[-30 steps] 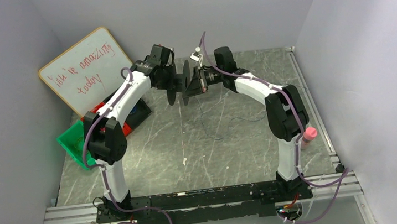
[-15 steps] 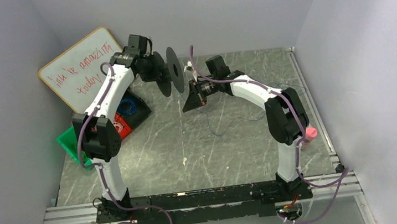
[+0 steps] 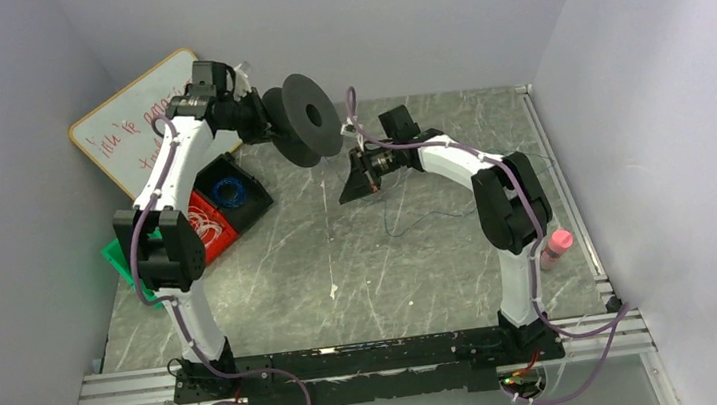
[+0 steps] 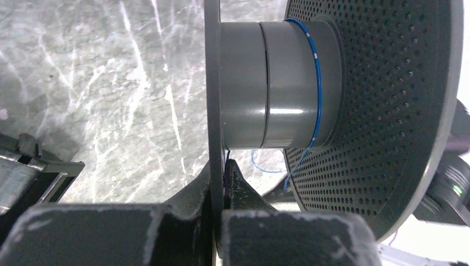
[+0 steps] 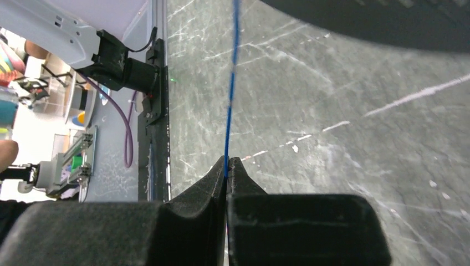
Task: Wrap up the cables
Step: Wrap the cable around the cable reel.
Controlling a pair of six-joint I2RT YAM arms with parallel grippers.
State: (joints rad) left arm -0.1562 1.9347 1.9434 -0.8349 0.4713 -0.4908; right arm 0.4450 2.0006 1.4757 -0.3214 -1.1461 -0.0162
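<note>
My left gripper [image 3: 271, 123] is shut on the thin flange [image 4: 212, 83] of a black spool [image 3: 302, 118] and holds it in the air at the back of the table. One turn of the thin blue cable [image 4: 317, 83] lies round the spool's grey hub [image 4: 266, 88], next to the perforated flange [image 4: 388, 111]. Just right of and below the spool, my right gripper [image 3: 346, 195] is shut on the same blue cable [image 5: 230, 111], which runs taut away from its fingertips [image 5: 227, 160]. The rest of the strand [image 3: 422, 220] straggles over the table under the right arm.
A whiteboard [image 3: 140, 125] leans at the back left. Below it stand a black tray with a blue coil [image 3: 229, 191], a red tray with whitish coils [image 3: 201, 224] and a green bin [image 3: 122, 259]. A pink bottle [image 3: 560, 242] stands by the right rail.
The left arm has swung the spool left and up, turning its flange towards the camera. The right gripper has stayed near the middle, and the loose strand on the table has shifted.
</note>
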